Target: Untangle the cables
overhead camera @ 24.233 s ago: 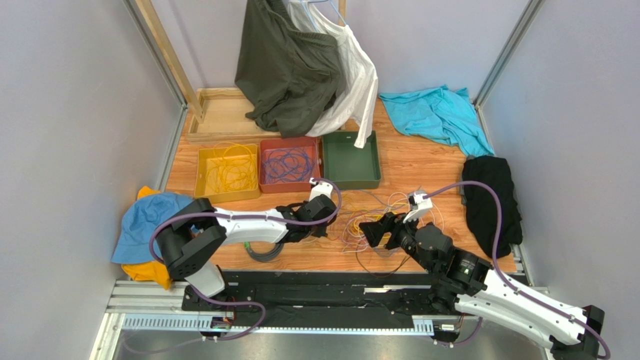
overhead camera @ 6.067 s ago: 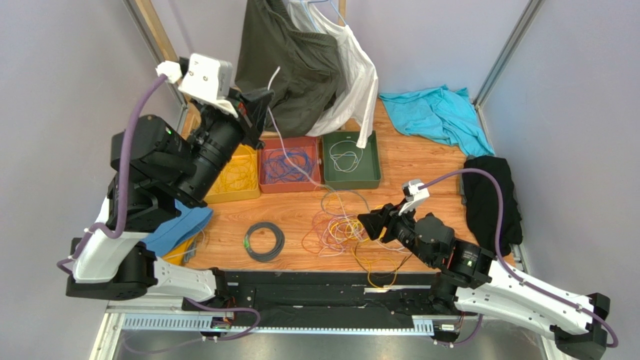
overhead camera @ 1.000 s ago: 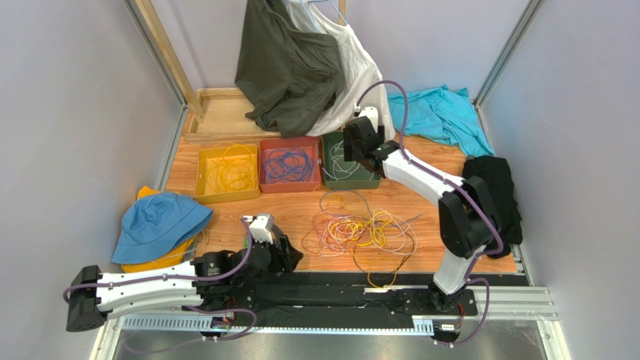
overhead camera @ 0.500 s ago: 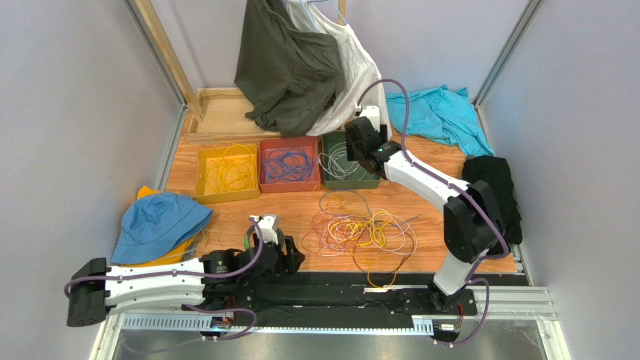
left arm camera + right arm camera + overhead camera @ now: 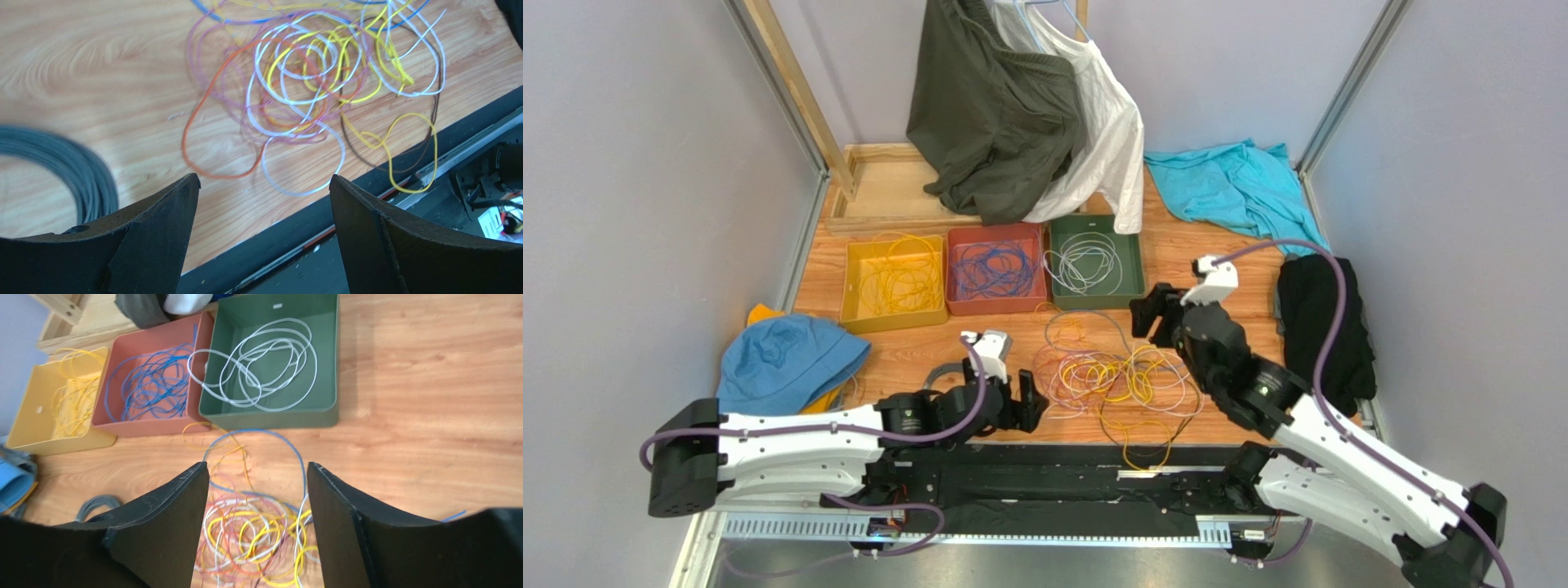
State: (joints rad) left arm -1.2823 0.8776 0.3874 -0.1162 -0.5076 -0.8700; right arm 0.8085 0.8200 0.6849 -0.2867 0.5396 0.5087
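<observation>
A tangle of cables [image 5: 1114, 380], thin yellow, white, pink, orange and dark loops, lies on the wooden table near the front edge. My left gripper [image 5: 1028, 404] hovers low just left of it, open and empty; in the left wrist view the tangle [image 5: 313, 79] lies ahead of the left gripper [image 5: 264, 179]. My right gripper [image 5: 1149, 314] hangs open and empty over the tangle's far right side. In the right wrist view the right gripper [image 5: 258, 465] frames the tangle [image 5: 258, 539]. One blue cable [image 5: 270, 438] arcs out of the pile.
At the back stand a yellow tray [image 5: 891, 321] with yellow cables, a red tray [image 5: 995, 306] with blue ones and a green tray [image 5: 1096, 298] with a white coil [image 5: 1081, 261]. A dark grey coil [image 5: 61, 153] lies left. A blue hat [image 5: 787, 355] and clothes [image 5: 1326, 325] flank the table.
My right arm has pulled back from the green tray to above the tangle, leaving the white coil in the tray. My left gripper has slid right toward the tangle.
</observation>
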